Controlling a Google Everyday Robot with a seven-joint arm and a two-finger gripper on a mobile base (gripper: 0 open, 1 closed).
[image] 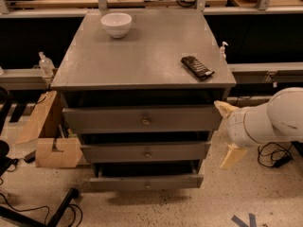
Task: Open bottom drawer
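A grey cabinet [142,56] has three drawers stacked in its front. The bottom drawer [118,182] is the slimmest and lowest, with a small round metal knob [148,186] at its centre. A dark gap shows above its front. My gripper [229,132] is on a white arm at the right, beside the cabinet's right edge at the height of the upper two drawers. Its two cream fingers [225,109] are spread apart, one above the other, and hold nothing. It is apart from the bottom drawer's knob, up and to the right of it.
A white bowl [116,24] and a dark flat packet [197,67] lie on the cabinet top. A cardboard box [52,150] stands on the floor to the left. A black chair base [57,212] and cables are at the bottom left. A cable [274,157] lies at the right.
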